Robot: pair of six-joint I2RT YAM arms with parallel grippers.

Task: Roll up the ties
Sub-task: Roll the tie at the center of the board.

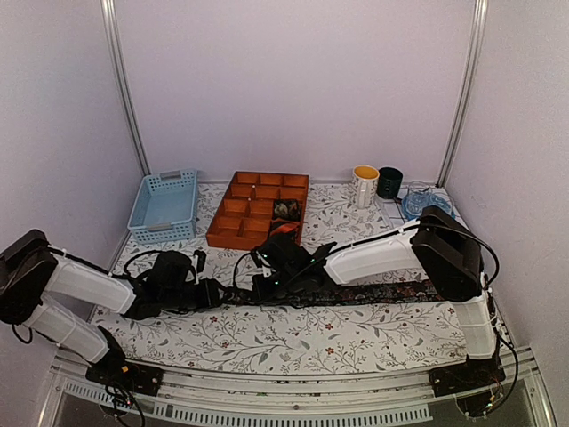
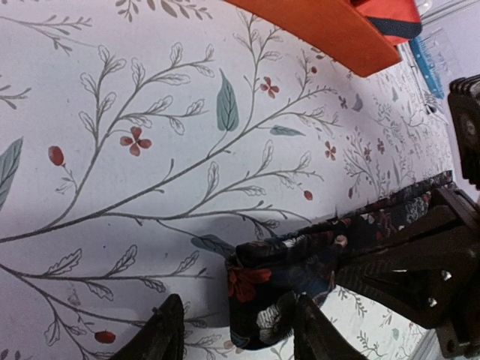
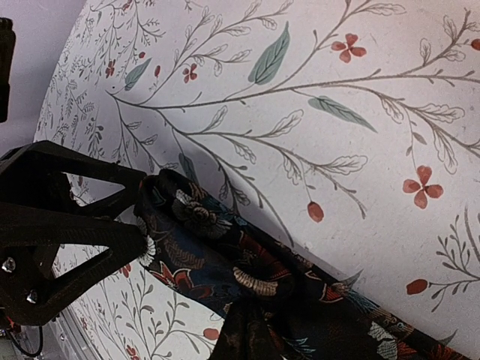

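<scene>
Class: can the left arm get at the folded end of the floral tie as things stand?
Probably yes. The folded end of the floral tie lies between the spread fingers of the left gripper, with only bare tablecloth on its free side. The right gripper, pinching the tie just beside, leaves little room.

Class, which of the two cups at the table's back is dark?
The right cup, dark green; the other cup is white with a yellow inside.
</scene>
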